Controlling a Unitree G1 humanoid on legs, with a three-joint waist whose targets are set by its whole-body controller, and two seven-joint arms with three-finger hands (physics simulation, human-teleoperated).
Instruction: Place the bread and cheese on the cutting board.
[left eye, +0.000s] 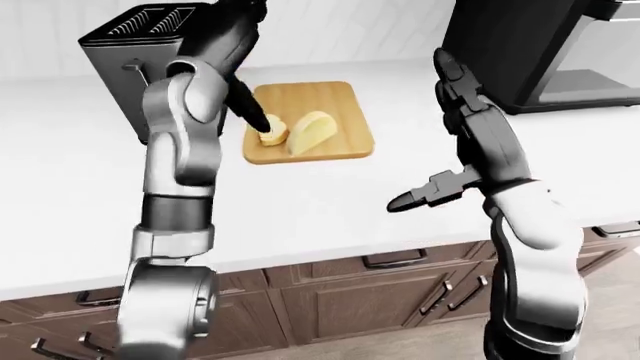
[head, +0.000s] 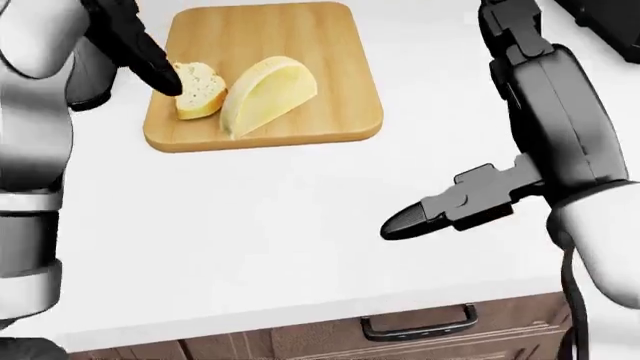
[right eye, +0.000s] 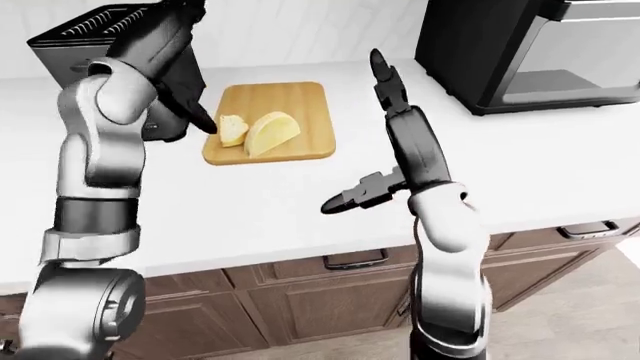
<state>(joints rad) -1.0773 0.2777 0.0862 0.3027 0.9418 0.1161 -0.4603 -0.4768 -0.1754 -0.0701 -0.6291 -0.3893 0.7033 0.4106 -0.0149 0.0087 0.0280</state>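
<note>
- At the upper left of the head view our left hand (head: 150, 56) reaches in dark and narrow. One finger (head: 168, 77) points down and to the right, and its tip hovers just clear of the left edge of the bread (head: 200, 90). We see no finger curled round the slice, so we judge the hand apart and not clamped on anything, though the other fingers are hidden behind the arm.
- The bread lies at the left side of the cutting board (head: 300, 37), resting on the wood. From the left hand it lies to the lower right, just clear of the fingertip.
- Just right of the bread is the cheese (head: 268, 94), a pale wedge also on the board. Its long axis runs from lower left to upper right of the head view, and its lower left end is close against the bread.
- Both things appear to be on the board, so we judge the task nearly done; what remains is drawing the left hand up and left, away from the slice, without dragging it.
- At the right of the head view our right hand (head: 455, 206) hangs over bare table (head: 250, 225), fingers spread and holding nothing, well apart from the board. The left hand is plainly the nearer one.
</note>
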